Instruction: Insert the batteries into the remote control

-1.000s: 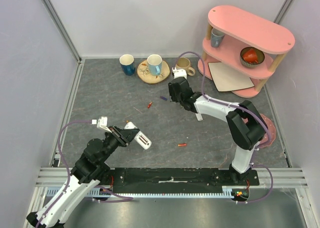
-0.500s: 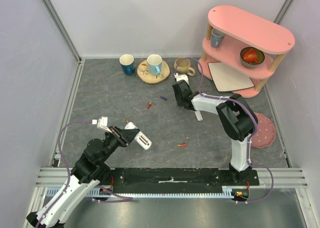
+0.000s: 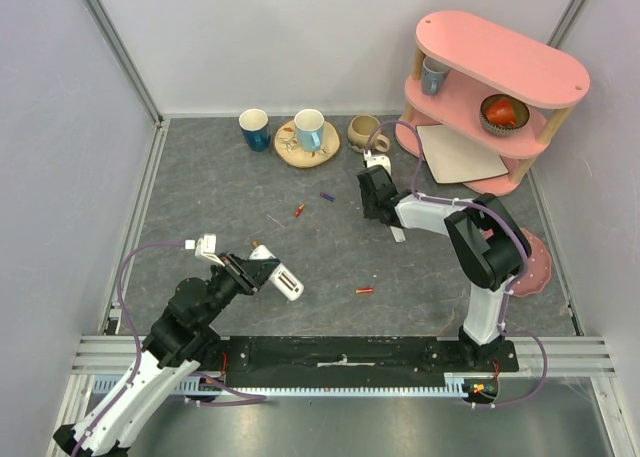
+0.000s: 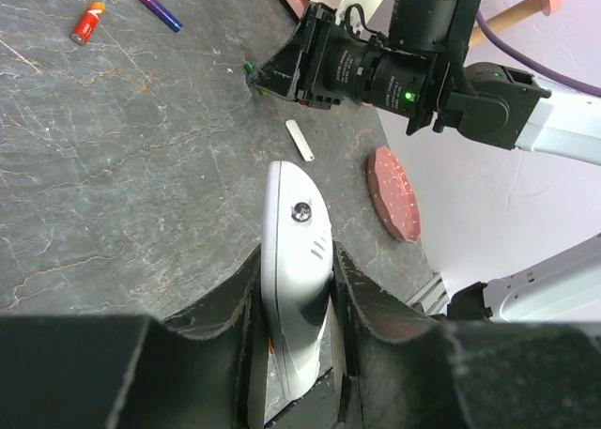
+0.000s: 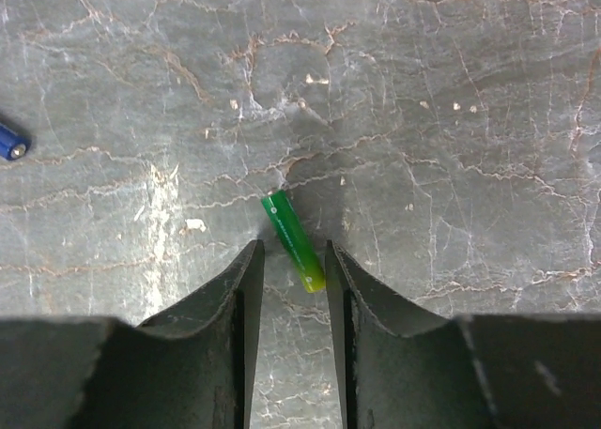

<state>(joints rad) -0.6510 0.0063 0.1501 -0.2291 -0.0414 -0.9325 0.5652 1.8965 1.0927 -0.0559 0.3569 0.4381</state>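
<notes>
The right gripper (image 5: 291,251) has swung rightward along the far side of the table (image 3: 220,207), and its jaws have narrowed. The green battery (image 5: 293,241) lies flat directly beneath it, its near end between the fingertips and its long axis slanting across the gap. The jaws flank it but are not yet pinching. The left gripper (image 4: 297,252), well apart at the front, is clamped on the remote (image 4: 293,204), so the right arm is nearer. Five batteries show: the green one, one purple battery (image 3: 326,196) and three red-orange batteries (image 3: 298,210), (image 3: 365,290). There is one remote.
</notes>
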